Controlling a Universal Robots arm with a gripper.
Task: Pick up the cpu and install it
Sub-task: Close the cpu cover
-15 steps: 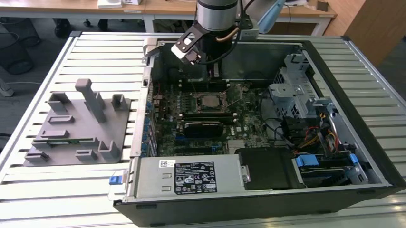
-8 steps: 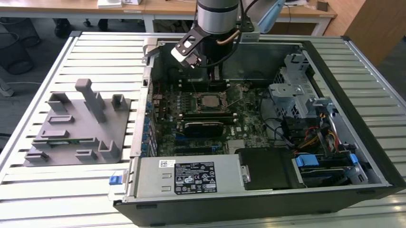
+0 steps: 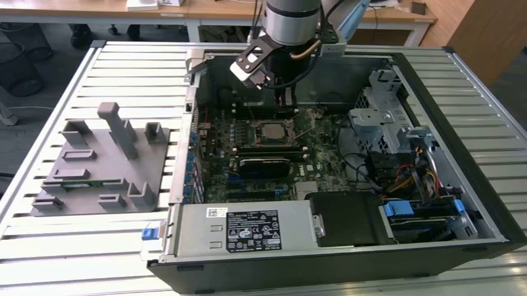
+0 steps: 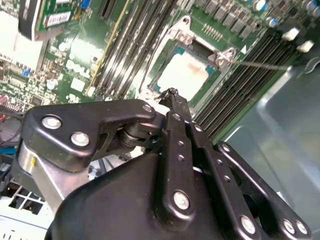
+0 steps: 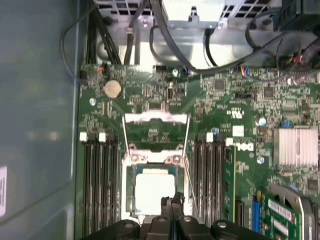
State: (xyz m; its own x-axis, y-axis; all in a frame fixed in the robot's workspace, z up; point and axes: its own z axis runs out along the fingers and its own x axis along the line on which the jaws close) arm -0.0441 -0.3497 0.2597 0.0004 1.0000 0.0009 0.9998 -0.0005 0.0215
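The cpu [image 5: 154, 192], a square chip with a pale silver lid, lies flat in the motherboard socket; it also shows in the second wrist view [image 4: 192, 75] and the exterior view [image 3: 270, 131]. The socket's metal load plate [image 5: 156, 125] stands flipped open beside it. My gripper [image 5: 171, 201] hangs just above the chip's edge, its two black fingers pressed together and shut, with nothing between them. In the second wrist view the gripper [image 4: 171, 94] tip points at the socket's rim. In the exterior view the gripper [image 3: 285, 108] reaches down into the open computer case.
Memory slots [image 5: 97, 185] flank the socket on both sides. A thin socket lever [image 4: 260, 64] sticks out sideways. The case holds a power supply [image 3: 239, 229], a black block [image 3: 350, 217] and a drive cage [image 3: 387, 117]. A grey fixture [image 3: 95, 163] sits on the table at the exterior view's left.
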